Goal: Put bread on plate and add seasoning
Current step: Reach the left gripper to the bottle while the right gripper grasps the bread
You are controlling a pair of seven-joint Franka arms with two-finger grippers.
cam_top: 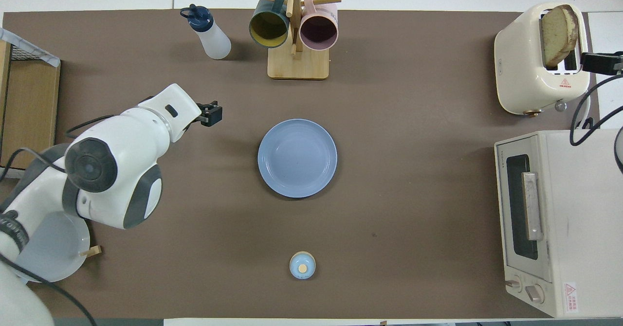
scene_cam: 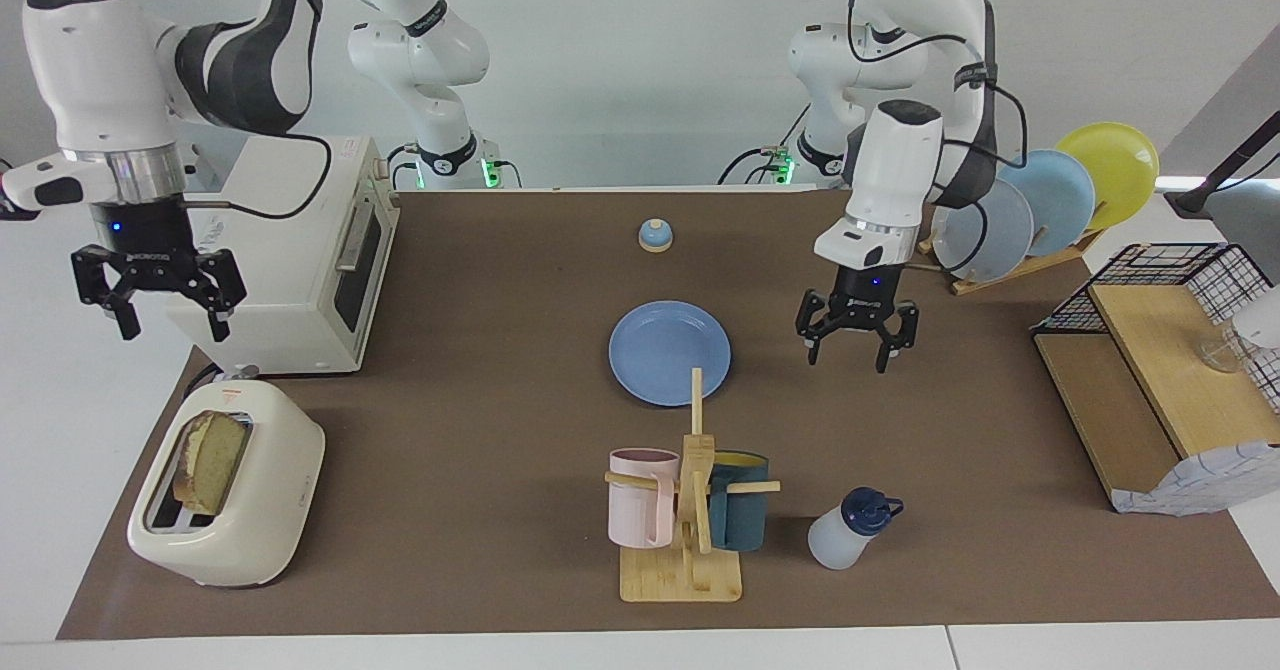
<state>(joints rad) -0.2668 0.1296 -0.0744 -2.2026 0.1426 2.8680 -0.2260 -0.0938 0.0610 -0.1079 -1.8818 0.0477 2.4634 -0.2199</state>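
The bread (scene_cam: 212, 460) stands upright in a slot of the cream toaster (scene_cam: 240, 540) at the right arm's end of the table; it also shows in the overhead view (cam_top: 558, 34). The blue plate (scene_cam: 669, 352) lies empty mid-table (cam_top: 297, 157). The seasoning bottle (scene_cam: 848, 528) stands beside the mug rack, farther from the robots than the plate (cam_top: 209, 31). My right gripper (scene_cam: 160, 300) is open and empty, raised beside the toaster oven and above the toaster's end. My left gripper (scene_cam: 857, 340) is open and empty, above the table beside the plate (cam_top: 210, 114).
A white toaster oven (scene_cam: 300, 250) stands nearer the robots than the toaster. A wooden mug rack (scene_cam: 690, 510) holds a pink and a teal mug. A small bell (scene_cam: 655, 235) sits near the robots. A dish rack with upright plates (scene_cam: 1040, 200) and a wire-and-wood shelf (scene_cam: 1150, 380) stand at the left arm's end.
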